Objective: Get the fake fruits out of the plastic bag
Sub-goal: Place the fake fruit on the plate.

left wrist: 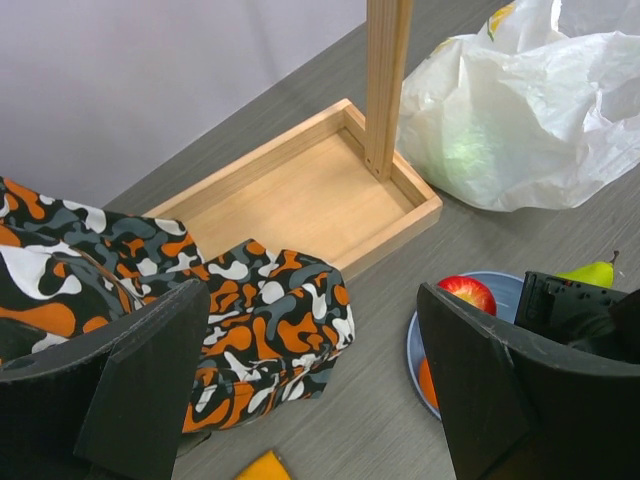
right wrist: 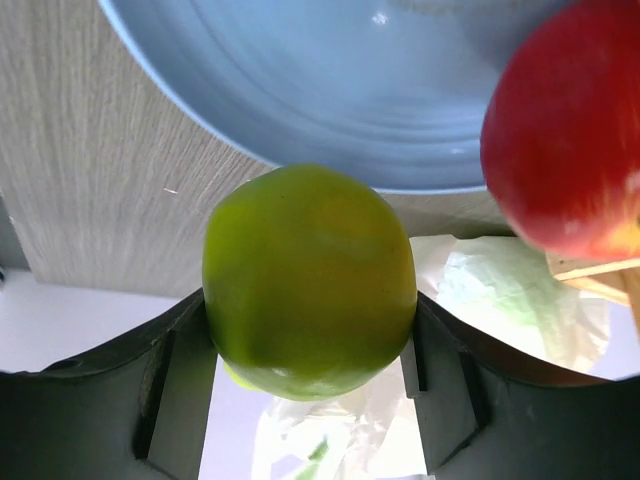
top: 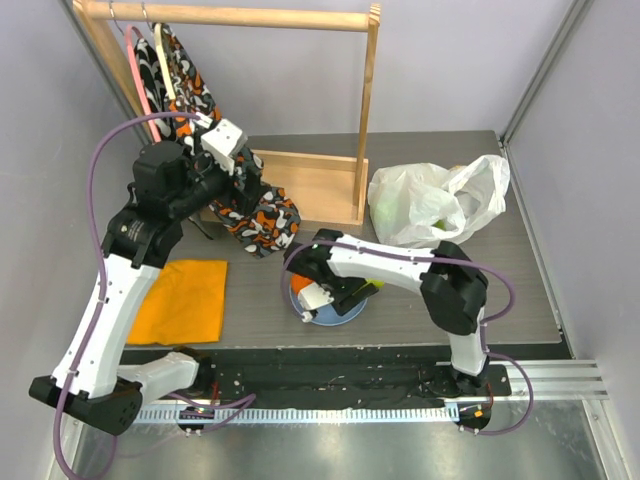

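Note:
The white plastic bag (top: 432, 200) lies at the back right, with green fruit showing dimly through it (left wrist: 462, 155). My right gripper (top: 352, 292) is shut on a green pear (right wrist: 310, 280) and holds it at the edge of the light-blue plate (right wrist: 330, 90). The pear's stem end shows in the left wrist view (left wrist: 597, 272). A red apple (left wrist: 466, 293) and an orange (left wrist: 428, 383) lie on the plate (top: 345, 315). The apple also shows in the right wrist view (right wrist: 565, 140). My left gripper (top: 248, 188) is open and empty, raised over the camouflage garment, left of the plate.
A wooden clothes rack with a shallow tray base (top: 312, 185) stands at the back middle, next to the bag. A camouflage garment (top: 258, 222) hangs down onto the table. A folded orange cloth (top: 185, 300) lies at the front left.

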